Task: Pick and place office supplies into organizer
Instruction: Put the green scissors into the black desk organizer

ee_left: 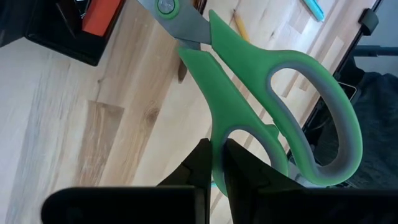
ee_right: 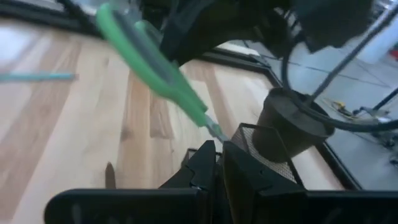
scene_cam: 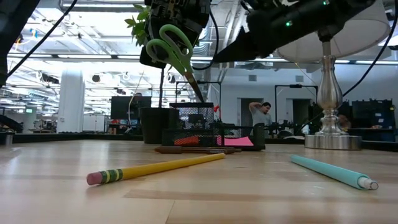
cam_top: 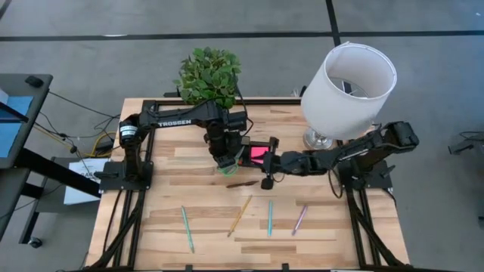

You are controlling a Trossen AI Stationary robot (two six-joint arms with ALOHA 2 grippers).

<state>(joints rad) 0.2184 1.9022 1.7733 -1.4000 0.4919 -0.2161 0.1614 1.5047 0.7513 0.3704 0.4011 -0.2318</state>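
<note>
My left gripper (cam_top: 224,160) hangs above the table's middle, shut on green-handled scissors (scene_cam: 173,46), whose blades point down toward the black mesh organizer (scene_cam: 193,134). The organizer (cam_top: 246,143) stands on the table and holds a pink sticky-note pad (cam_top: 259,153). My right gripper (cam_top: 274,162) is raised, above the organizer's right end, fingers shut. A dark pen (cam_top: 242,183) lies just in front of the organizer. Nearer the front edge lie a teal pen (cam_top: 187,228), a yellow pencil (cam_top: 240,215), another teal pen (cam_top: 270,217) and a pink pen (cam_top: 300,219). My left gripper pinches the scissors by the green handle (ee_left: 219,127), at the side of the smaller finger loop, between its two fingers (ee_left: 200,163). The fingers come from above. The scissors are lifted clear and hang slanted, blade tips (scene_cam: 199,94) lowest, above the organizer. My right gripper (ee_right: 219,152) has its shut fingertips in the air near the scissors' blades; whether they touch them I cannot tell.
A white-shaded lamp (cam_top: 348,79) stands at the table's far right, its base (scene_cam: 333,142) behind the right arm. A potted plant (cam_top: 208,75) sits at the far edge, behind the organizer. A person stands in the room beyond the table. Bare wood lies between the pens.
</note>
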